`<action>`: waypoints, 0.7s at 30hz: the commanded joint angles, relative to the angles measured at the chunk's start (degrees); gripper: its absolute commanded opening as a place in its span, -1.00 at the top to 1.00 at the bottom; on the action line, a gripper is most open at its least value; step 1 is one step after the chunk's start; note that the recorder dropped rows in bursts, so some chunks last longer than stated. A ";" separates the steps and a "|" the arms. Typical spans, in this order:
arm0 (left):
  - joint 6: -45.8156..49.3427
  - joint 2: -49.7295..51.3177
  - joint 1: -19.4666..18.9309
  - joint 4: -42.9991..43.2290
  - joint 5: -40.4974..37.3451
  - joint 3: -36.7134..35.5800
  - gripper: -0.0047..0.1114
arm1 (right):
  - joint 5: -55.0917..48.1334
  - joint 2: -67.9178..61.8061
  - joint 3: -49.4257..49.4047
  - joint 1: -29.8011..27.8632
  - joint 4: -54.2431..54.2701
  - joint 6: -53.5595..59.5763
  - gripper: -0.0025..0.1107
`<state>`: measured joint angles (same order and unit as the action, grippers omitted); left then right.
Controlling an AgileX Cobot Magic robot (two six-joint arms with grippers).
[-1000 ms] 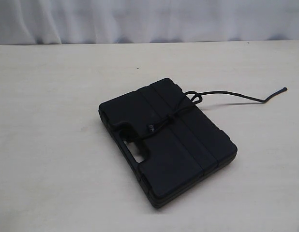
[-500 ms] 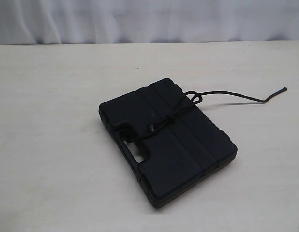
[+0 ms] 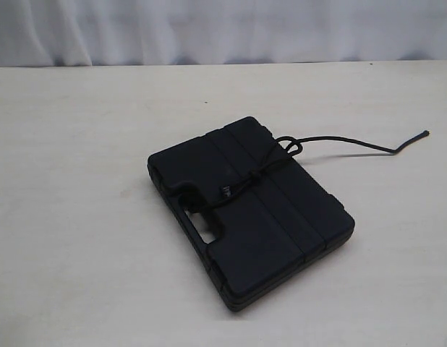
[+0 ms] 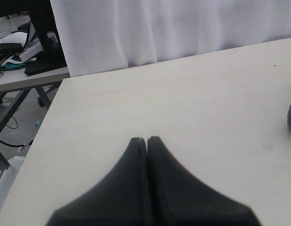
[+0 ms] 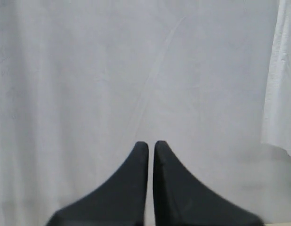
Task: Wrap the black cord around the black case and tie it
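**Cord tied across the case; both grippers closed, empty and clear of it**

Exterior view: the black case [image 3: 249, 213] lies flat near the middle of the pale table [image 3: 79, 253], turned at an angle. The black cord [image 3: 293, 147] crosses its lid from the handle slot to the far edge. There it bunches into what looks like a knot, and 1 loose tail trails off to the right over the table. No arm appears here. The wrap and tie look finished, which would explain why nothing holds the cord.

Left wrist view: the left gripper [image 4: 146, 139] has its 2 jaws pressed together with nothing between them, over bare table. A dark rounded sliver at the picture's edge is probably a corner of the case, well apart from the fingertips. Only this view shows a second, cluttered table [image 4: 23, 70] beside the white curtain [image 4: 159, 28].

Right wrist view: the right gripper [image 5: 150, 143] is likewise closed to a hairline and empty. It faces only curtain, so neither case nor cord is visible here. The jaws can be read from the wrist views alone, and the knot from the exterior view alone.
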<state>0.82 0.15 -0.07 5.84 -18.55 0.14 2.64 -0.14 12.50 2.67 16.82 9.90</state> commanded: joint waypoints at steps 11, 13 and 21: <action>-0.19 -0.15 -0.14 0.09 0.42 -0.14 0.92 | 7.88 0.14 -12.50 0.14 -19.75 -6.37 0.89; -0.19 -0.15 -0.14 0.09 0.42 -0.14 0.92 | 7.49 0.14 -12.50 0.14 -22.49 -7.02 0.89; -0.19 -0.15 -0.14 0.09 -0.08 -0.14 0.92 | -4.55 0.14 -12.50 0.71 -26.00 -9.90 0.89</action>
<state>0.82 0.15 -0.07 5.92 -18.78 0.14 2.06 -0.24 0.22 2.79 -10.37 0.80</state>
